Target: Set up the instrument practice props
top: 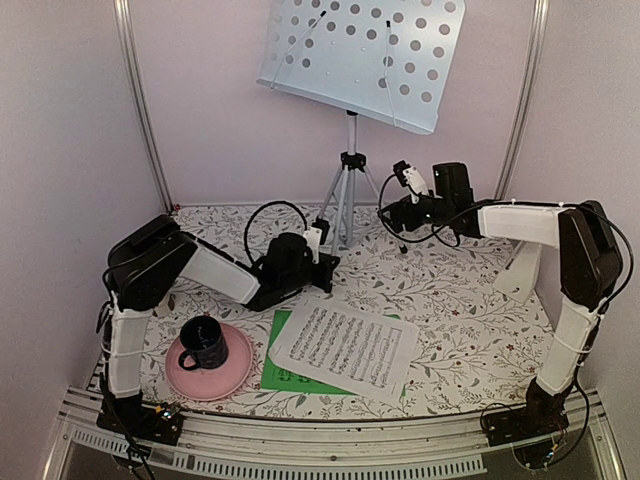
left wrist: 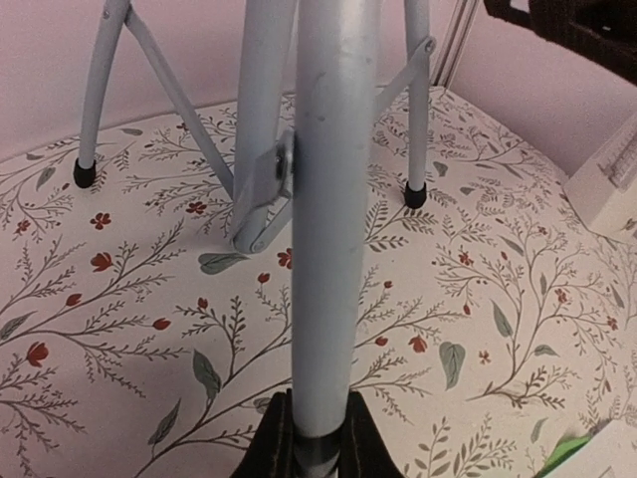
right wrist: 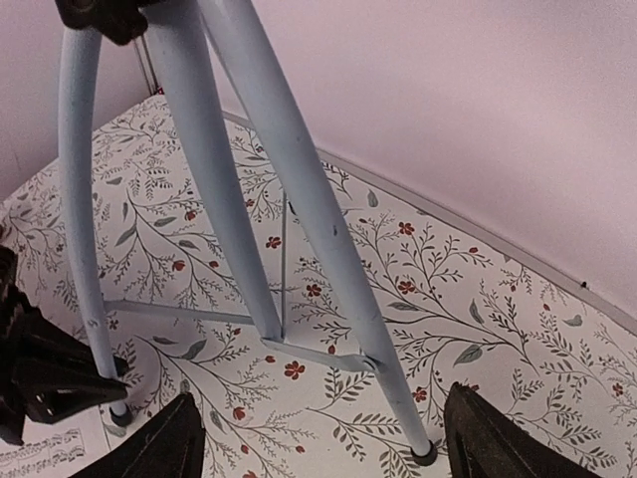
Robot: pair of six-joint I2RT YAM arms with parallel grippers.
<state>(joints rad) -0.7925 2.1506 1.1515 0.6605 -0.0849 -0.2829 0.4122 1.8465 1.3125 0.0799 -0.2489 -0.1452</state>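
The pale-blue perforated music stand (top: 355, 55) stands on its silver tripod (top: 345, 200) at the back of the table. My left gripper (top: 322, 255) is shut on the tripod's near leg (left wrist: 323, 199), low down by its foot. My right gripper (top: 402, 218) is open and empty, its fingers (right wrist: 498, 438) astride the tripod's right leg (right wrist: 299, 199) without touching it. The white sheet of music (top: 345, 345) lies on the green sheet (top: 282, 372) near the front. The small white pyramid metronome (top: 520, 270) stands at the right; it also shows in the left wrist view (left wrist: 607, 184).
A dark mug (top: 205, 342) sits on a pink plate (top: 232, 375) at the front left. Pink walls close in the back and both sides. The left gripper (right wrist: 40, 368) shows at the left edge of the right wrist view.
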